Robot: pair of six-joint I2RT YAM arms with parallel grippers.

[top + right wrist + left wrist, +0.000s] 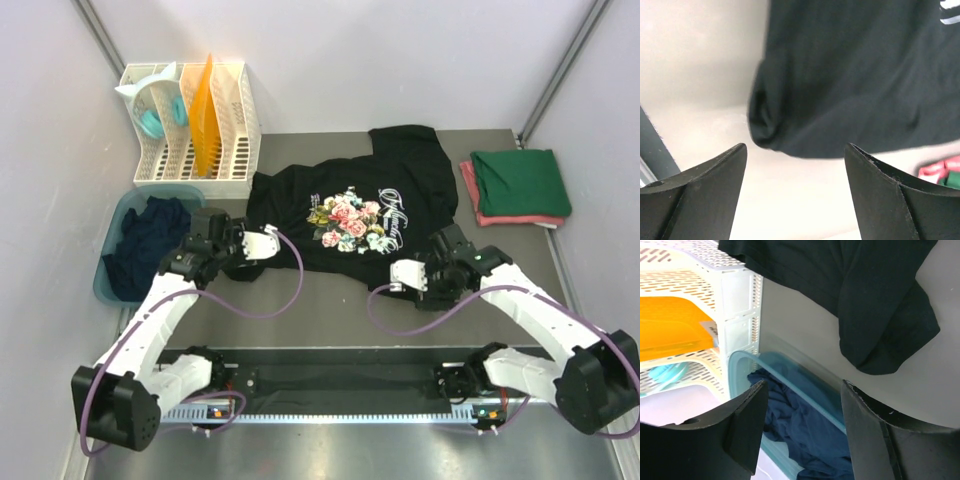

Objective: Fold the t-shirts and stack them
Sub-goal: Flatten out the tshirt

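A black t-shirt [350, 205] with a flower print on the chest lies spread out in the middle of the table. A folded dark green t-shirt [520, 183] rests on a folded pinkish-red one [470, 190] at the right. A crumpled navy t-shirt [150, 245] fills the teal tub [115, 215]. My left gripper [222, 232] hovers open and empty between the tub and the black shirt's left sleeve [880, 300]. The navy cloth [800, 425] shows between its fingers [747, 420]. My right gripper [452, 243] is open and empty just short of the black shirt's near right edge [855, 75].
A white slotted rack [190, 125] with an orange sheet [203, 110] and a pale teal item stands at the back left, behind the tub. Grey walls close the table on three sides. A dark rail [340, 385] runs along the near edge between the arm bases.
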